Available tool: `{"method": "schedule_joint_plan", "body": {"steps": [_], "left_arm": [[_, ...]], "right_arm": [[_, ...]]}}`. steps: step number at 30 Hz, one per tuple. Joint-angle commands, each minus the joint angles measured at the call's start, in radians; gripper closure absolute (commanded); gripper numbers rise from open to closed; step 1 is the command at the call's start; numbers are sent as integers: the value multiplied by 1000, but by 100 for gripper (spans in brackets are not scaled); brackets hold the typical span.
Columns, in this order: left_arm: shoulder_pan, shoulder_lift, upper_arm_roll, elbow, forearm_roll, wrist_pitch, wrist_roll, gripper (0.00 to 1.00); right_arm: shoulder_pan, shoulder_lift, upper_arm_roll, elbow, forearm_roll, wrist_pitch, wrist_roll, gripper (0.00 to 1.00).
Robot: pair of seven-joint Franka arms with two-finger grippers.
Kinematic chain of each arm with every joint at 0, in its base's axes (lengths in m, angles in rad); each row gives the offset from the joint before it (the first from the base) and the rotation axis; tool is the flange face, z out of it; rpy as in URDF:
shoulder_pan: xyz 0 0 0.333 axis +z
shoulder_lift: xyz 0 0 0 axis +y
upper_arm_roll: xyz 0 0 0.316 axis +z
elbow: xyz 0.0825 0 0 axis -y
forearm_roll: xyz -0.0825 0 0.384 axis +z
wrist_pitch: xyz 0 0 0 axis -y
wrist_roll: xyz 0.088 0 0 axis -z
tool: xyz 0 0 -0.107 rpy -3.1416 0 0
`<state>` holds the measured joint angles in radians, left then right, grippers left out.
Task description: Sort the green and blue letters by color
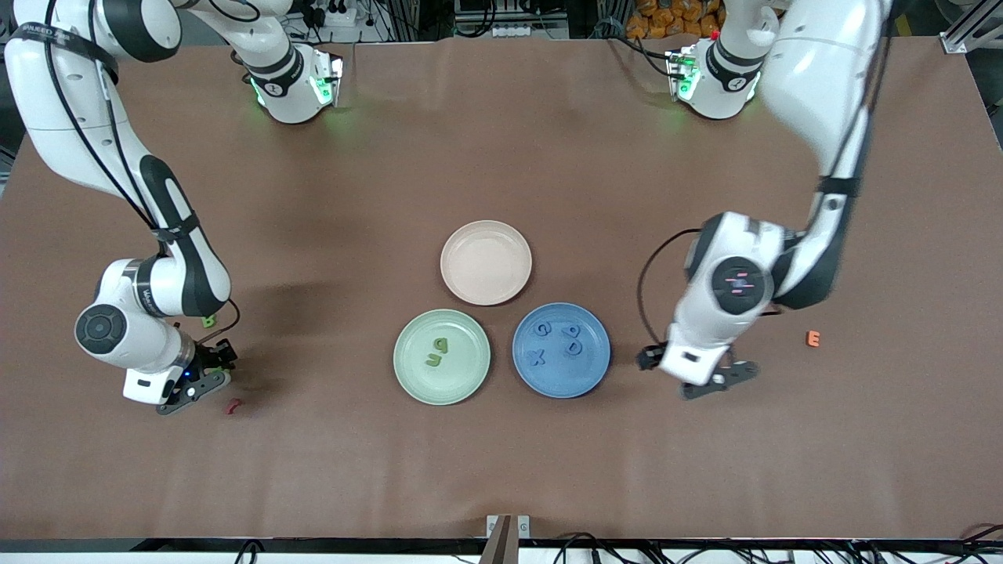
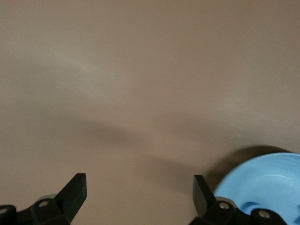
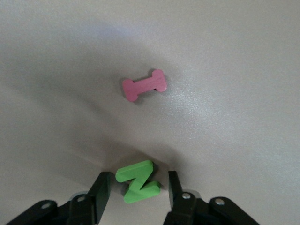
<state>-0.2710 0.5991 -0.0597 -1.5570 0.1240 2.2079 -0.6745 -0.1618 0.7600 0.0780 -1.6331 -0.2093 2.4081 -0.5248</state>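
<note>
A green N lies flat on the table between the fingers of my right gripper, which is low at the right arm's end of the table; the jaws are open, with gaps to the letter. Another green letter lies beside that arm. The green plate holds a green p and u. The blue plate holds several light blue letters, among them a G, D and X. My left gripper stands open and empty beside the blue plate.
An empty pink plate sits farther from the front camera than the other two plates. A dark red piece lies just past my right gripper's tips. An orange E lies toward the left arm's end.
</note>
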Motion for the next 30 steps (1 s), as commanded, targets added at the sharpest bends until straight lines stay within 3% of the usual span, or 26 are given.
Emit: {"method": "schedule_joint_plan", "body": {"steps": [1,7,9,17,22,30], "left_arm": [[168,-116,-94,-121,-24,1,154,0],[381,-156,-233,-181,-26,1,280,0],[427,-176,-271,-209,-26,1,289,0],[446,-263,-307,-305,-27,9,260,0],[447,-326,-364,-391,-26,53,149,0],[449,-349,-451,-465,12,107,4,0]], "right_arm": [[-15,16,13,19,13,2,-26,58],[-15,21,13,27,16,0,-80,86],[-15,24,13,32,18,0,-80,91],[-12,21,13,52,36,-12,-78,99],[-4,12,14,67,77,-47,-75,100],[13,-2,20,124,220,-141,-60,100]]}}
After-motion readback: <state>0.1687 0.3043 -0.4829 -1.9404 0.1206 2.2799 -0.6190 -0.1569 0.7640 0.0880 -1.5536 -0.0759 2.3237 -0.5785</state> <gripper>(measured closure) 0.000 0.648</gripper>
